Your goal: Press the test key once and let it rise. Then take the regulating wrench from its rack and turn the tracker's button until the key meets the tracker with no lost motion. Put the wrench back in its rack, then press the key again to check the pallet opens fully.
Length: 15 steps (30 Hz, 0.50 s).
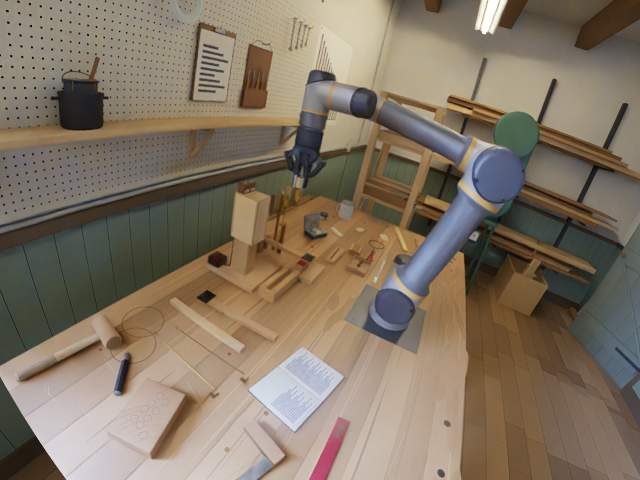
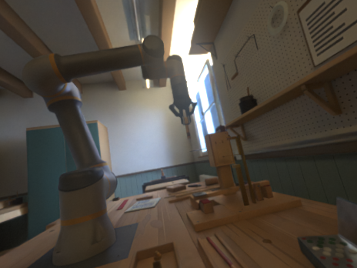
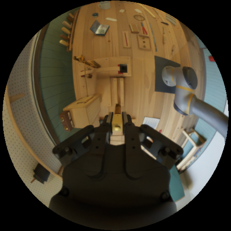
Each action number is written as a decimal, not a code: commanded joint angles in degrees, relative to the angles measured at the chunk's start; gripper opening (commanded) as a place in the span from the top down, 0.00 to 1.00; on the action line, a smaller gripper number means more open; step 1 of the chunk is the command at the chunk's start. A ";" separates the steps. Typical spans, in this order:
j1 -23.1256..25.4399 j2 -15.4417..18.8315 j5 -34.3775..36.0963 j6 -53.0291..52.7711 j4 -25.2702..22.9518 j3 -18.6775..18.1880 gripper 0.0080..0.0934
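Observation:
The regulating wrench (image 3: pixel 117 120) is mostly hidden between the fingers of my closed gripper (image 1: pixel 300 178), which holds it by its brass handle while its shaft (image 2: pixel 188 133) hangs straight down. It is held high above the back of the bench, over the action model. The model's tall wooden block (image 1: pixel 250 217) stands on a base board, with upright brass tracker rods (image 1: pixel 282 214) beside it. The test key (image 3: pixel 117 92) runs along the board below me. The slotted rack block (image 1: pixel 279 284) lies in front of the model.
A mug (image 1: pixel 345 209) stands at the far end of the bench, near a small tray (image 3: pixel 99 27). Loose sticks, a mallet (image 1: pixel 67 347), an open booklet (image 1: pixel 295 386) and a red rule lie on the near half. The pegboard shelf (image 1: pixel 145 126) runs along the wall behind me.

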<state>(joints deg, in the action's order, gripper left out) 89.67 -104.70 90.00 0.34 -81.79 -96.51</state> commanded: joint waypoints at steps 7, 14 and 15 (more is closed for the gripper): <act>-1.71 0.63 0.01 1.68 -0.20 0.52 1.00; -5.32 2.28 0.01 5.28 -0.61 1.76 1.00; -5.94 2.61 0.01 5.90 -0.69 2.02 1.00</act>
<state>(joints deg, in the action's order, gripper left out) 83.70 -102.07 90.00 6.30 -82.45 -94.52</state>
